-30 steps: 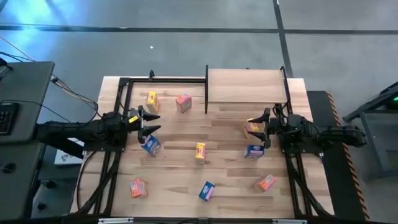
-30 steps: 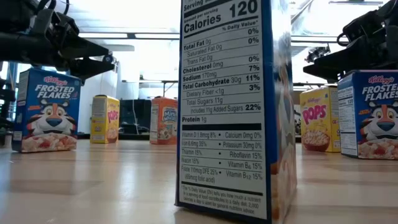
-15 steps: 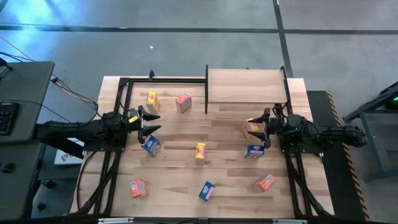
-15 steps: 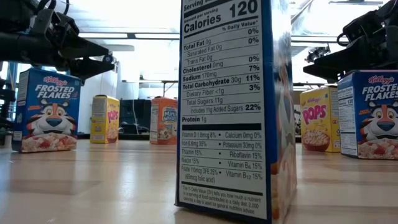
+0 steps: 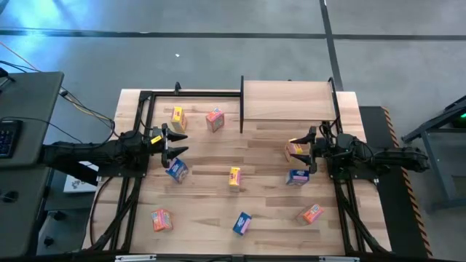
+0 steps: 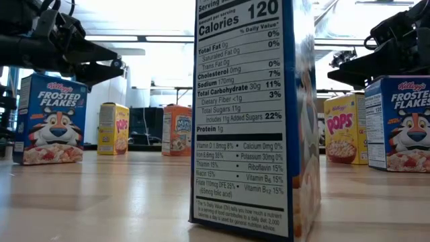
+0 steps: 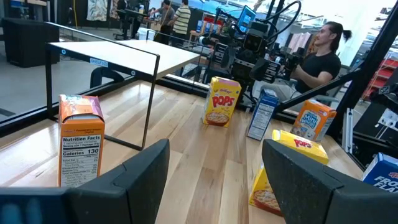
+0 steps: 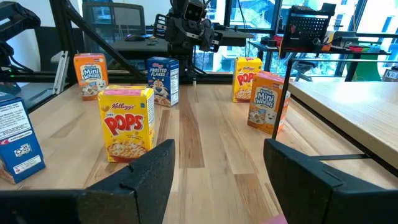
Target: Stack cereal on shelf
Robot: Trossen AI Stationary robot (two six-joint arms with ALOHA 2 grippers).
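Observation:
Nine small cereal boxes stand scattered on the plank table. At the far side are a yellow one [image 5: 177, 116] and an orange one [image 5: 215, 118]. A blue one [image 5: 177, 169] stands near my left gripper [image 5: 175, 142], which hovers level and open at the left. A yellow box [image 5: 234, 177] is at mid-table. My right gripper [image 5: 306, 149] hovers level and open at the right, above another yellow box [image 5: 294, 151] with a blue box [image 5: 297, 177] beside it. The shelf [image 5: 287, 100], a light board on black posts, stands bare at the far right.
Nearer the front edge stand an orange box [image 5: 162, 219], a blue box [image 5: 242, 223] and an orange box [image 5: 312, 213]. A black frame [image 5: 145, 94] rims the table. A person [image 7: 320, 56] sits in the room beyond the table, seen in the left wrist view.

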